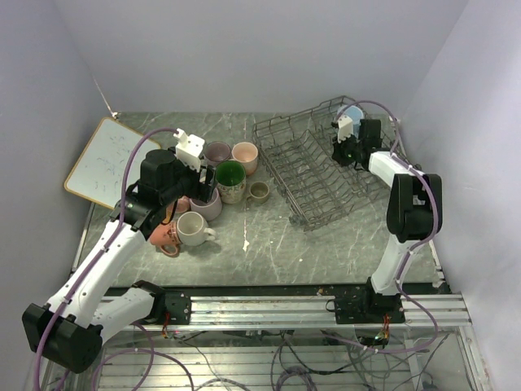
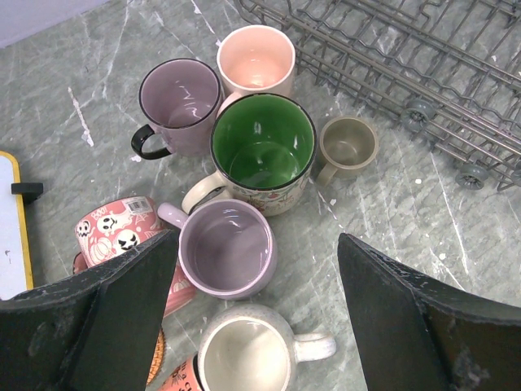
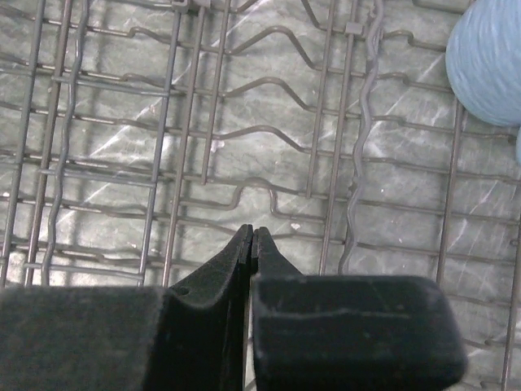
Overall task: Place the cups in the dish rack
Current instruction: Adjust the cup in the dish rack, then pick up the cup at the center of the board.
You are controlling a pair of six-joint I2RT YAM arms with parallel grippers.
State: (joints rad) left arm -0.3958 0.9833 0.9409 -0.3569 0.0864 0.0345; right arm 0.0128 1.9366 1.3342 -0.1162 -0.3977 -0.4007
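Note:
Several cups stand grouped on the table left of the dish rack [image 1: 309, 175]: a black-rimmed mauve mug [image 2: 179, 104], a peach one [image 2: 255, 59], a green-lined one [image 2: 263, 142], a small olive one [image 2: 348, 143], a lilac one [image 2: 227, 249], a cream one [image 2: 246, 355] and a pink printed one [image 2: 114, 232] on its side. My left gripper [image 2: 258, 240] is open above the lilac and cream mugs, holding nothing. My right gripper [image 3: 253, 230] is shut and empty over the rack's wires [image 3: 187, 163]. A light blue cup [image 3: 488, 65] sits in the rack's far corner [image 1: 356, 114].
A wood-framed whiteboard [image 1: 106, 159] lies at the far left, its edge in the left wrist view [image 2: 8, 228]. An orange coaster edge [image 2: 156, 356] shows under the pink mugs. Walls close in on the left, back and right.

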